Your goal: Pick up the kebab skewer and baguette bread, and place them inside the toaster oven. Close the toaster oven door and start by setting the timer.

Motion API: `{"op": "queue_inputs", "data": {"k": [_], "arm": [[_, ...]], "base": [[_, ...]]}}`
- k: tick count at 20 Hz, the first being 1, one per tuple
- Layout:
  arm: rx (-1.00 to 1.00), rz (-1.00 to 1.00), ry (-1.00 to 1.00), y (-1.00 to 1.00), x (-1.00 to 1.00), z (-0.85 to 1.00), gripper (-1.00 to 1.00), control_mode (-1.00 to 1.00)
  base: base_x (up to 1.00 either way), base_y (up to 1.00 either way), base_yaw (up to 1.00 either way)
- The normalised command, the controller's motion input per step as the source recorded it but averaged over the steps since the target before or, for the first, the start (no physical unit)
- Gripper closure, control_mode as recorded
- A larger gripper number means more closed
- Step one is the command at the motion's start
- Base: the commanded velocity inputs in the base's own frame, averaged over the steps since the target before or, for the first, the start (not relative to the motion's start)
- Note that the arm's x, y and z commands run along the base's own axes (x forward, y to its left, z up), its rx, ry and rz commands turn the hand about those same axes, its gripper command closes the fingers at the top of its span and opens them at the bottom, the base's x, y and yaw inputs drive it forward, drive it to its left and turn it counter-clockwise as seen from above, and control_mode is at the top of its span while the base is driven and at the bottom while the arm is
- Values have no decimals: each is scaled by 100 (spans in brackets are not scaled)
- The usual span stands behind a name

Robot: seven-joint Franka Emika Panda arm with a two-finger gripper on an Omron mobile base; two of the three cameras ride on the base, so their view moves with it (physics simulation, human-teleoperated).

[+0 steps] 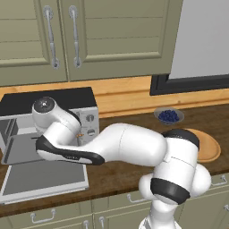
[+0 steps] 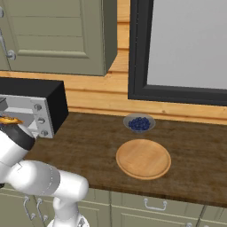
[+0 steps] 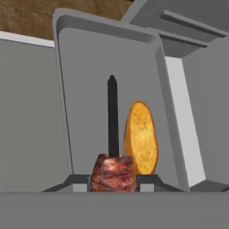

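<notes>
The toaster oven (image 1: pixel 67 100) stands at the counter's left, and its door (image 1: pixel 44 179) lies open and flat toward me. My arm reaches into the opening. In the hand view my gripper (image 3: pixel 112 181) is shut on the kebab skewer (image 3: pixel 112 116), with a reddish-brown meat chunk between the tips and the dark stick pointing away over the oven's grey tray (image 3: pixel 85 89). The baguette bread (image 3: pixel 141 138) lies on that tray just right of the stick, parallel to it. The oven's knob panel (image 2: pixel 40 119) faces the right base view.
A bowl of blueberries (image 1: pixel 168 116) (image 2: pixel 139 123) sits at the back of the wooden counter. In front of it lies a bare round wooden plate (image 1: pixel 205 145) (image 2: pixel 143 158). Wall cabinets (image 1: pixel 76 36) hang above the oven.
</notes>
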Motion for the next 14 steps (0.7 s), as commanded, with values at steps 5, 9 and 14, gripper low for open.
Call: {"op": "queue_inputs", "data": {"k": [5, 9, 14], "arm": [[0, 0, 0, 0, 27, -47, 100, -100], [0, 0, 2, 1, 28, -17, 100, -100], [0, 0, 9, 9, 26, -2, 100, -100]], "base": [[0, 0, 0], [0, 0, 0], [0, 0, 0]]}}
